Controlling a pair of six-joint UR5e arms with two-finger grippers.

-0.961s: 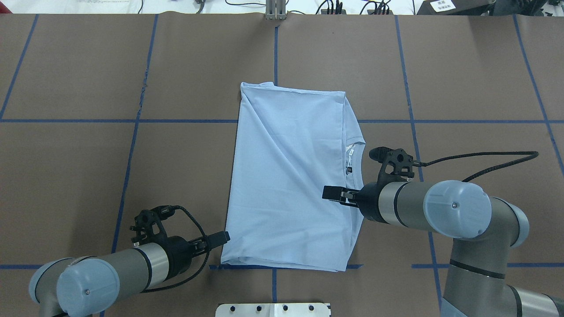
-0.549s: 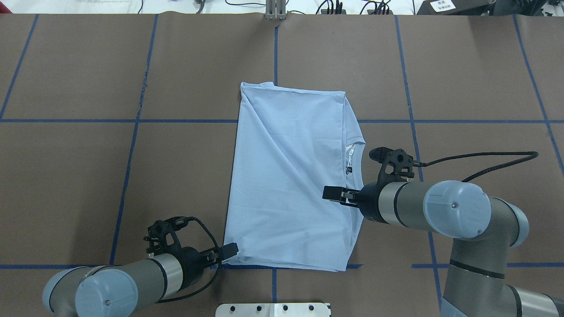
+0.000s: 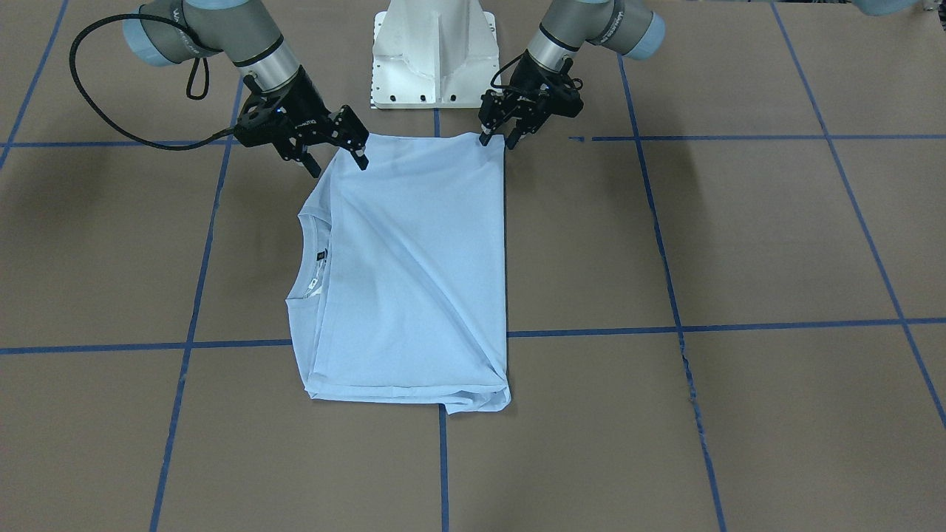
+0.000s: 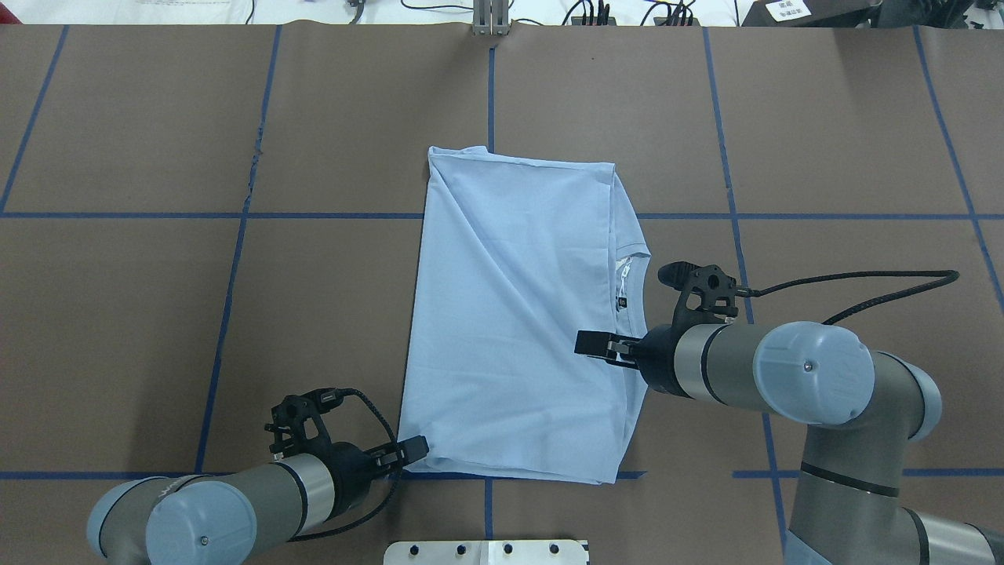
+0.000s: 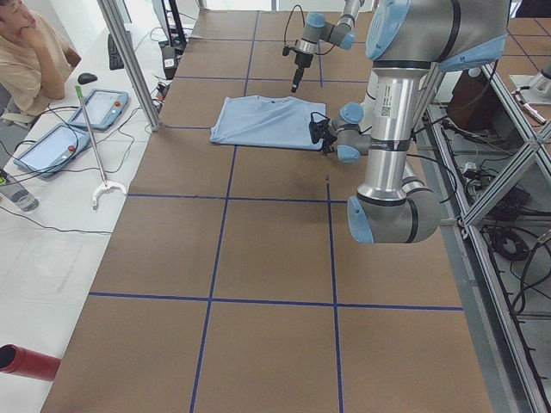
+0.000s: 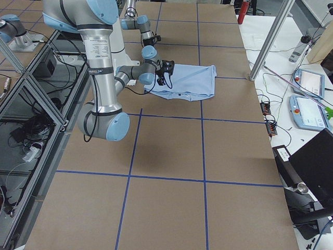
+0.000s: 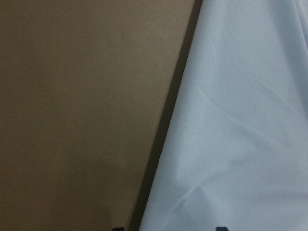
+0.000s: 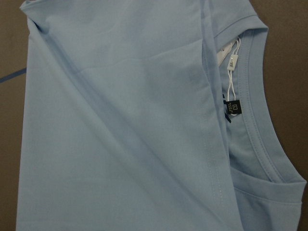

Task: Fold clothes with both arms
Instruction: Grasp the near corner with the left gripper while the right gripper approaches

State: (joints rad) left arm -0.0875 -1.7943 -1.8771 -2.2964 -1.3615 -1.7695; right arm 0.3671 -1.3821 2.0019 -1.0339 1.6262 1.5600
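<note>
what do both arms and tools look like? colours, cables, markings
Left arm and right arm: silver-grey tubes, light blue joint caps, black seam rings. Left tool and right tool: black, two fingers each, with a black camera bracket at the wrist. A black cable loops off each wrist. Small white lettering on the right tool, unreadable.

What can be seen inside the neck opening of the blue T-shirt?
A small dark label and a small white tag on a thin white loop lie inside the collar. The folded top layer of the T-shirt covers the rest of the opening, so nothing more can be seen there.
</note>
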